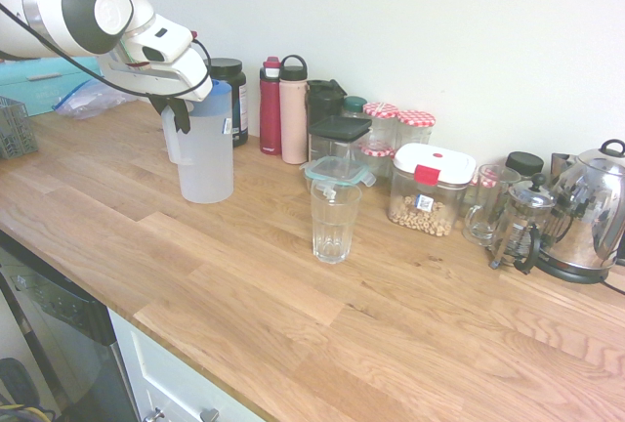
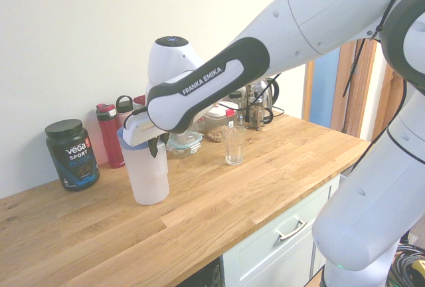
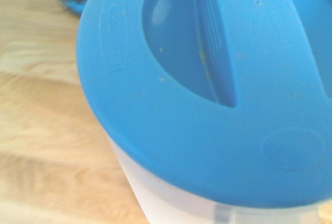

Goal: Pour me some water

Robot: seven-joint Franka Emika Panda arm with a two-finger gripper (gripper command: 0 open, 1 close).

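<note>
In the first exterior view, you have the white Franka arm reaching in from the picture's left, its wrist low beside the blue lid and its two-finger gripper (image 1: 178, 123) angled down, closed on the side handle of the tall frosted-white plastic jug with a blue lid (image 1: 207, 163). The jug stands upright on the light wooden countertop (image 1: 234, 315); you can't make out the water through its wall. The clear ribbed drinking glass (image 1: 334, 227) stands apart from it, nearer the steel kettle (image 1: 584, 217). In the second exterior view, your arm comes in from the right, the dark fingers pointing down at the handle, the jug's body just beside them. In the wrist view, the lid (image 3: 249, 115) fills most of your picture from close above.
</note>
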